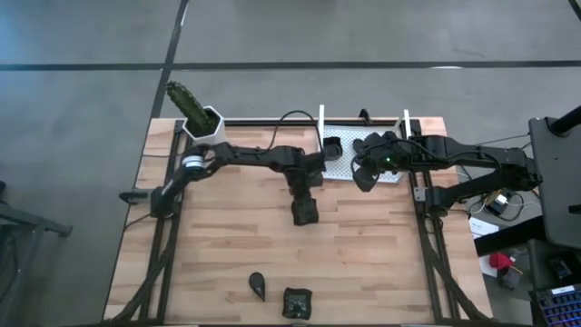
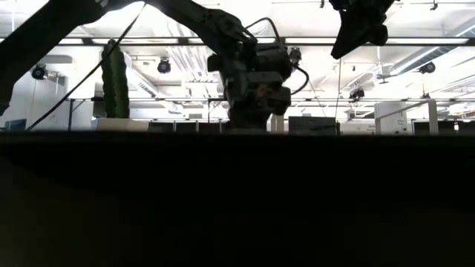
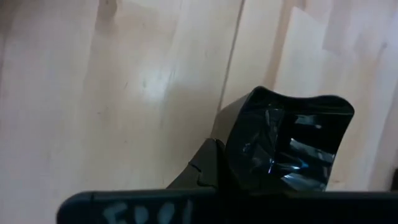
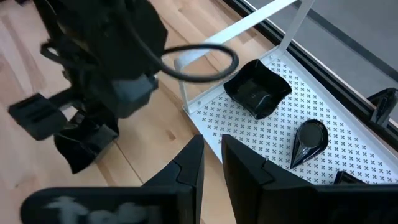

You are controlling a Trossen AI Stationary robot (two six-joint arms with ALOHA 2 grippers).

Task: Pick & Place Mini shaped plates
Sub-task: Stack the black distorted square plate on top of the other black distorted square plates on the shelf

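Left end effector (image 1: 304, 213) clamped on square mini plate (image 3: 287, 146), mid-bench | right end effector (image 4: 211, 155) slightly parted, empty, above white tray (image 4: 348, 124) | advice: carry plate level, lower gently onto bare tabletop.

At least three square mini plates (image 1: 298, 302), two teardrop plates (image 1: 258, 285), one white tray (image 1: 349, 136), one cactus pot (image 1: 201, 128).

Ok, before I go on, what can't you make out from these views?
- Low view: the tabletop is black shadow, no plates visible.
- High view: the right claw covers part of the white tray, so its plate count is unclear.
- Right wrist view: a third dark dish is cut off by the picture's edge.
- Left wrist view: the square plate hides the left claw's fingertips.
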